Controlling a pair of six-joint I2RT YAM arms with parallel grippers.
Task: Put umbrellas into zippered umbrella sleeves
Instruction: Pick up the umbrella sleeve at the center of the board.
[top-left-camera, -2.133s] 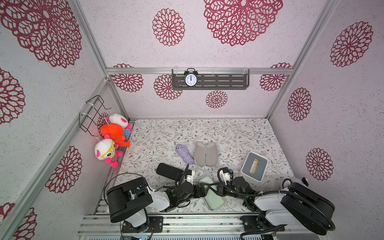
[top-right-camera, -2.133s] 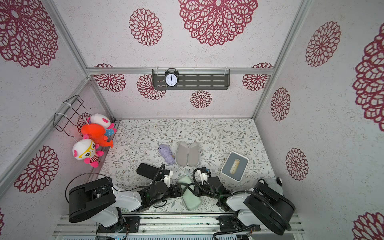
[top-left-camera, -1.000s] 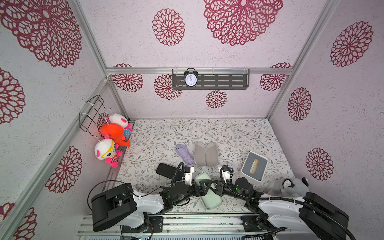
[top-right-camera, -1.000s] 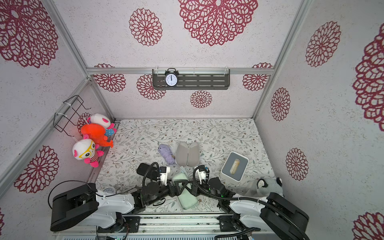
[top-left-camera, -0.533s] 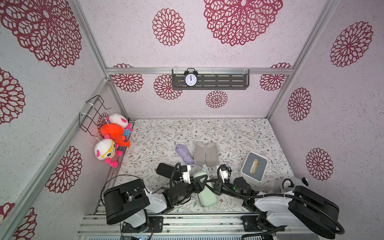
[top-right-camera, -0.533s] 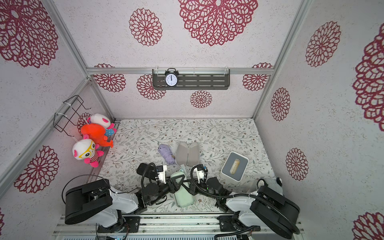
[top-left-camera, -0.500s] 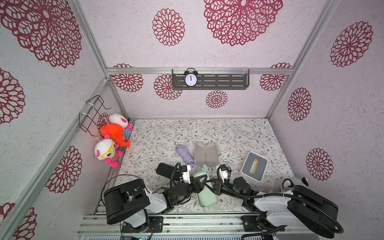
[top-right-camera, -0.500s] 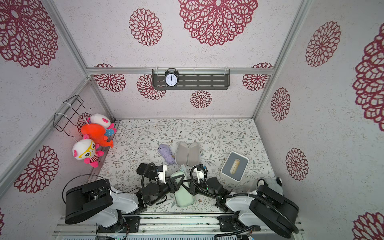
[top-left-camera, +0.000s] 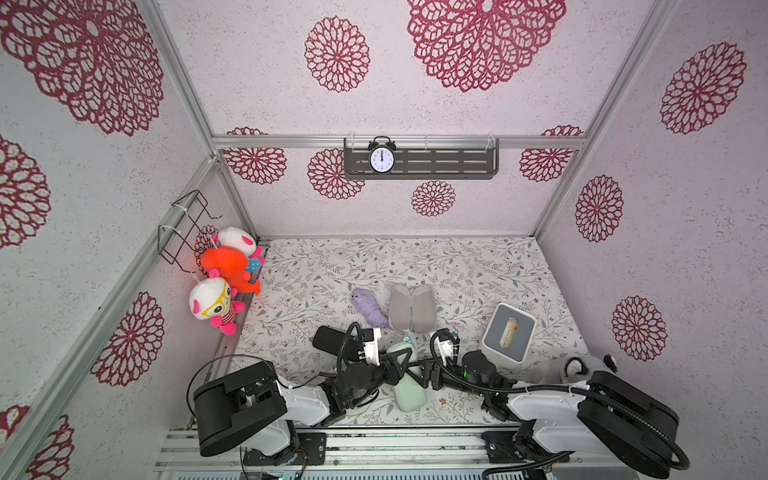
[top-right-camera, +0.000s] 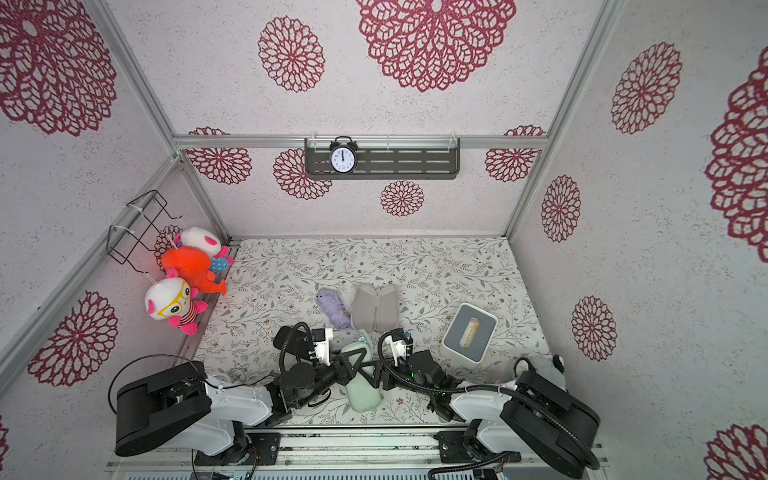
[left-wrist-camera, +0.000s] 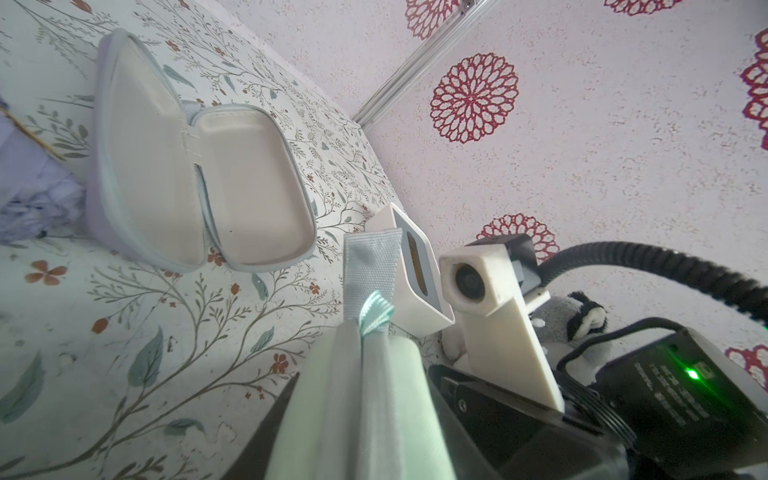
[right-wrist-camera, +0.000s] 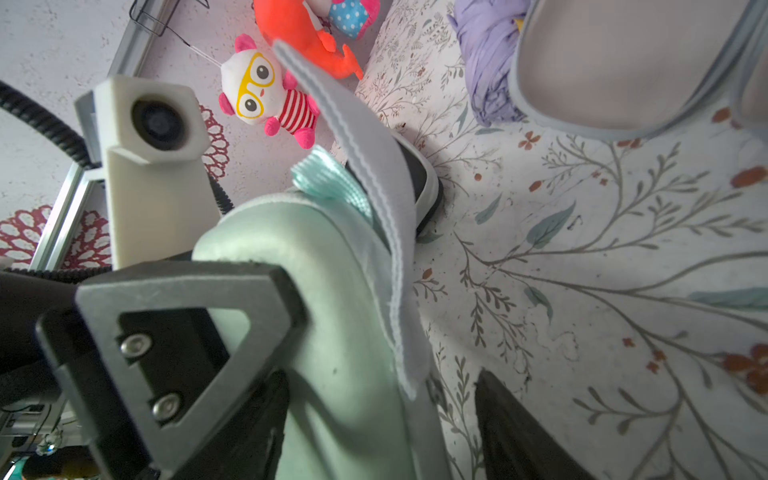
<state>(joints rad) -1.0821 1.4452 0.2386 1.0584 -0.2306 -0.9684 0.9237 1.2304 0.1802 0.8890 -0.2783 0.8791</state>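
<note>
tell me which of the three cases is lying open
The lilac case beside the lilac umbrella: its two halves lie spread flat, pale grey lining up. The mint green case and the black case are both closed.

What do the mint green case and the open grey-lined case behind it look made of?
Mint green oblong case: smooth, slightly shiny skin, likely faux leather over stiff shell; woven ribbon tab. Open lilac-edged clamshell case: matte pale grey lining, stitched seams, probably fabric-covered foam.
</note>
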